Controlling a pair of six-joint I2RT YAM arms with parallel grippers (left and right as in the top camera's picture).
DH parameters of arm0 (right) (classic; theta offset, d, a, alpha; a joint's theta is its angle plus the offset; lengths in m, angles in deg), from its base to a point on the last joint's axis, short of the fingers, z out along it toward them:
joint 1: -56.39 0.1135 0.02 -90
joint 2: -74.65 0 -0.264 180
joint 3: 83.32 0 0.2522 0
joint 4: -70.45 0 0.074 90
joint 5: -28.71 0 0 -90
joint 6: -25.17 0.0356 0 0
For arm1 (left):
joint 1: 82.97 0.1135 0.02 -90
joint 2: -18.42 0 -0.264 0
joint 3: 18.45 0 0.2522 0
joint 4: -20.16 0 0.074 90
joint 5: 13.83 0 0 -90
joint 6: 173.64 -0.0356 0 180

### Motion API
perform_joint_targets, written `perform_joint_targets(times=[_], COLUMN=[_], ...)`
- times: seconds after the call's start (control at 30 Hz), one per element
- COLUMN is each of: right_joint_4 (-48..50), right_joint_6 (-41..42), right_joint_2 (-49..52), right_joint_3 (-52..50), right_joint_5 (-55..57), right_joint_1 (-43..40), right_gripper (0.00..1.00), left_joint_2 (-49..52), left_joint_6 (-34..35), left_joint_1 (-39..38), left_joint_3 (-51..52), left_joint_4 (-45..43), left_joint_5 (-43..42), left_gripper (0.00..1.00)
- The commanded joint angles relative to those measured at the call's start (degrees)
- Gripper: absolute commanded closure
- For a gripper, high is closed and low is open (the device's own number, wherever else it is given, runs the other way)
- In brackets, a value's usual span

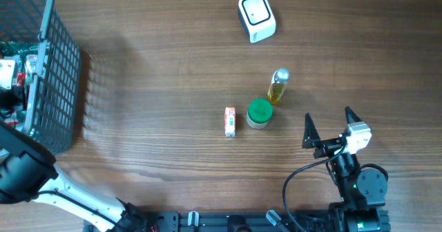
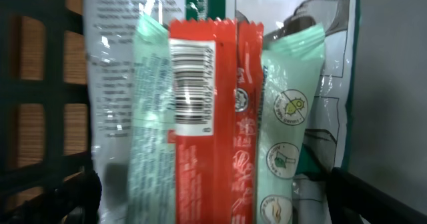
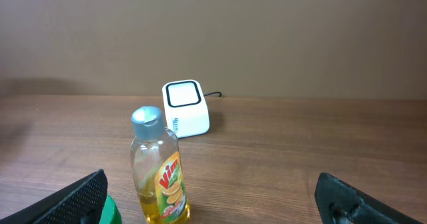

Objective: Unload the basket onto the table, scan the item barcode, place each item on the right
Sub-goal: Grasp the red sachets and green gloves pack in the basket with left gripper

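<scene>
Red packet point(image 2: 213, 137) (barcode point(image 2: 193, 84) facing out) stands between mint-green packets point(image 2: 288, 117).

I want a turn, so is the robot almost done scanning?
Early on, it seems. The bottle, green-lidded jar and small box sit out on the table. In hand: nothing; left jaws open at the red packet in the basket. Left: grab it, show its barcode to the white scanner.
</scene>
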Motion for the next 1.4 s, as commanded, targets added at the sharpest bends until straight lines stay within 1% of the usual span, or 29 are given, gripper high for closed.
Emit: perform_joint_targets(times=[0.0, 0.1, 0.17, 0.3, 0.33, 0.4, 0.47, 0.57, 0.8, 0.93, 1.13, 1.2, 1.37], right_joint_4=[0.2, 0.2, 0.2, 0.2, 0.2, 0.2, 0.2, 0.2, 0.2, 0.2, 0.2, 0.2, 0.2], right_joint_6=[-0.2, -0.2, -0.2, -0.2, -0.2, -0.2, -0.2, -0.2, -0.2, -0.2, -0.2, -0.2, -0.2], right_joint_2=[-0.2, -0.2, -0.2, -0.2, -0.2, -0.2, -0.2, -0.2, -0.2, -0.2, -0.2, -0.2, -0.2], right_joint_3=[-0.1, -0.1, -0.1, -0.1, -0.1, -0.1, -0.1, -0.1, -0.1, -0.1, -0.1, -0.1, -0.1], right_joint_5=[0.1, 0.1, 0.1, 0.1, 0.1, 0.1, 0.1, 0.1, 0.1, 0.1, 0.1, 0.1, 0.1], right_joint_1=[-0.3, -0.3, -0.3, -0.3, -0.3, -0.3, -0.3, -0.3, -0.3, -0.3, -0.3, -0.3, -0.3], right_gripper=[0.0, 0.0, 0.0, 0.0, 0.0, 0.0, 0.01, 0.0, 0.0, 0.0, 0.0, 0.0, 0.0], left_joint_2=[2.2, 2.6, 2.5, 2.4, 2.3, 2.3, 2.3, 2.3, 2.3, 3.1, 5.6, 6.0, 6.1], left_joint_6=[-0.9, -0.5, 1.1, 1.2, 2.5, 4.2, 4.4, 5.2, 4.7, 0.9, 0.9, 0.9, 0.9], left_joint_1=[0.1, 0.1, 0.1, 0.0, -0.1, -0.1, -0.1, -0.1, -0.1, -0.1, -0.1, -0.1, 0.1], left_joint_3=[-0.1, -0.1, -0.1, -0.1, -0.1, -0.1, -0.1, -0.1, -0.1, 0.2, 0.3, 0.3, 0.3], left_joint_4=[-0.3, -0.3, -0.9, -1.1, -1.5, -2.1, -2.1, -2.1, -0.6, 0.7, 0.7, 0.6, -0.3], left_joint_5=[-1.3, -1.3, -1.5, -1.6, -1.8, -3.4, -5.2, -5.5, -5.4, -5.4, -3.4, -2.7, -2.6], left_gripper=[0.0, 0.0, 0.0, 0.0, 0.0, 0.0, 0.0, 0.0, 0.0, 0.0, 0.0, 0.06, 0.4])
